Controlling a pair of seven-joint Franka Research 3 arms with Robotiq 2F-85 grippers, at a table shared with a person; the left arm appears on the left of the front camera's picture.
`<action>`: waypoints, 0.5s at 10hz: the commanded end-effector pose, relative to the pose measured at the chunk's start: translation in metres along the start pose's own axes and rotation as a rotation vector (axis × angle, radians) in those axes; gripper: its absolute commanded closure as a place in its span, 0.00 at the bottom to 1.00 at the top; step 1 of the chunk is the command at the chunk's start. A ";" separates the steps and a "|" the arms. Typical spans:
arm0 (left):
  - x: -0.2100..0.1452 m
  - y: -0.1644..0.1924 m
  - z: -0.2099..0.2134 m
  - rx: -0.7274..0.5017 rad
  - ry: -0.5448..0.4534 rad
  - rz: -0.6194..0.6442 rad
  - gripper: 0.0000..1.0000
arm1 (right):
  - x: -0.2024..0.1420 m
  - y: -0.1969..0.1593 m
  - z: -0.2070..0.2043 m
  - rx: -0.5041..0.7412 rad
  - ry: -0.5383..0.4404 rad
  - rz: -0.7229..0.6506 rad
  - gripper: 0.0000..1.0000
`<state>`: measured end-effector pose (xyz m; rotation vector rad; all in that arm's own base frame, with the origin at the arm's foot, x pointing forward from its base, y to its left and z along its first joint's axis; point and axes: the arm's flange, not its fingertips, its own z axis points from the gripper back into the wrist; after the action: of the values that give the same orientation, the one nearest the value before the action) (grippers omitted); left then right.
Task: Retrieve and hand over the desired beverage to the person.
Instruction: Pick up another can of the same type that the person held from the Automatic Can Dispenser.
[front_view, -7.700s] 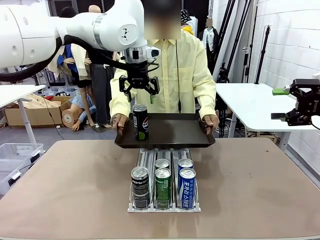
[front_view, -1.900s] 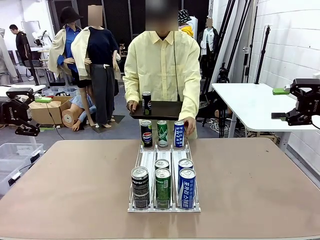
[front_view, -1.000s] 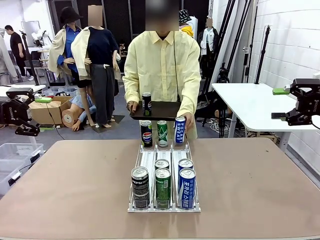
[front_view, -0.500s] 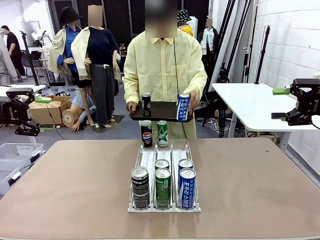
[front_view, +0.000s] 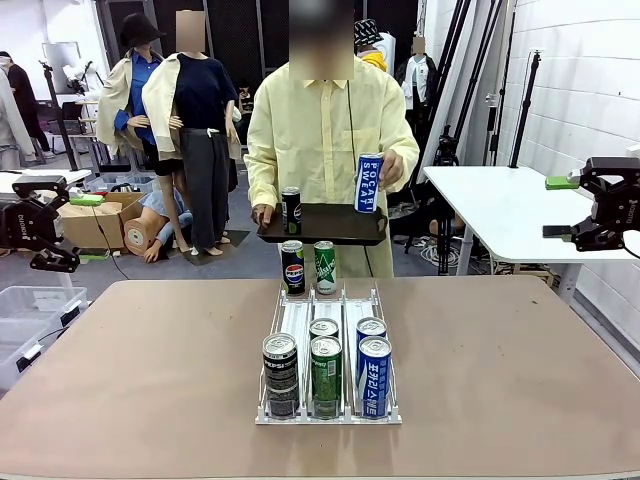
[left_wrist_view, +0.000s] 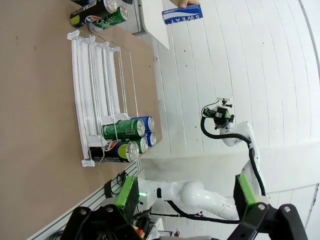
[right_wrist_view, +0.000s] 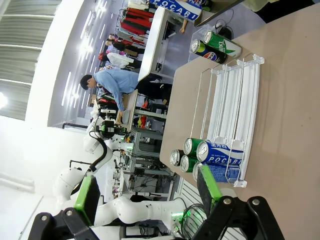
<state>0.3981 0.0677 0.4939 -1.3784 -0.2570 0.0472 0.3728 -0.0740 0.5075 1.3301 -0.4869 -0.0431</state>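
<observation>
The black can (front_view: 291, 208) stands upright on the tray (front_view: 335, 222) that the person (front_view: 310, 130) holds beyond the table's (front_view: 500, 360) far edge. The person's hand (front_view: 392, 168) holds a blue can (front_view: 369, 182) above the tray's right end. A can like these is probably stiff but thin-walled, smooth and fairly light, so it is best gripped across its mid-body. The left gripper (front_view: 75, 232) and right gripper (front_view: 555, 208) hang released and empty off the table's side edges.

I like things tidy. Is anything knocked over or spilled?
Nothing stands out. The five cans in the rack, the two cans by its far end and the black can on the tray all stand upright; the person holds a blue can.
</observation>
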 end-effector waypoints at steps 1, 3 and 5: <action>-0.002 -0.002 0.001 -0.006 -0.007 -0.004 0.00 | 0.001 0.001 -0.001 0.016 -0.002 0.005 0.00; -0.002 -0.002 0.001 -0.006 -0.007 -0.004 0.00 | 0.001 0.001 -0.001 0.016 -0.002 0.005 0.00; -0.002 -0.002 0.001 -0.006 -0.007 -0.004 0.00 | 0.001 0.001 -0.001 0.016 -0.002 0.005 0.00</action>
<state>0.3981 0.0678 0.4939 -1.3783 -0.2570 0.0473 0.3728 -0.0740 0.5075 1.3301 -0.4869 -0.0431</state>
